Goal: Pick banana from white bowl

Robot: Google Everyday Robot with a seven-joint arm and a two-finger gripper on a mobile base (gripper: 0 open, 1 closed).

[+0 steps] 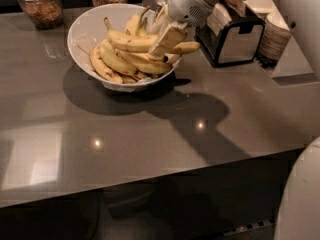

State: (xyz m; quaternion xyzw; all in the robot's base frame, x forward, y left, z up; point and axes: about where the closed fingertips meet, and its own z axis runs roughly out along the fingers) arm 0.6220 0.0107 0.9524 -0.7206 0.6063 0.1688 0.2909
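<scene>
Tool (164, 38) is over the right half of the white bowl (80, 26), coming down at an angle from the arm at top right. Its near finger (172, 34) lies flat across the front of the banana (131, 43). The far finger is hidden behind the fruit, so the jaws read as closed down on it, narrow gap, banana between.

Banana is the top one in the pile. It lies roughly crosswise w/ the dark stem up-left and the far end at the gripper. It's in contact w/ the other bananas (112, 64) under it, so not clear of the bowl yet.

Grip is right of the banana's middle, prob. bc that's the side nearest the arm and the top fruit has nothing over it. An off-centre hold means the stem end may droop or swing on the lift.

Bowl sits at the back-left of the counter (150, 134), w/ jars (40, 4) behind it. A dark box (235, 39) and stacked dishes (274, 34) are close on the right, so a straight-up lift looks safer than pulling sideways. Step in hand: grasp made, lift just begun.
</scene>
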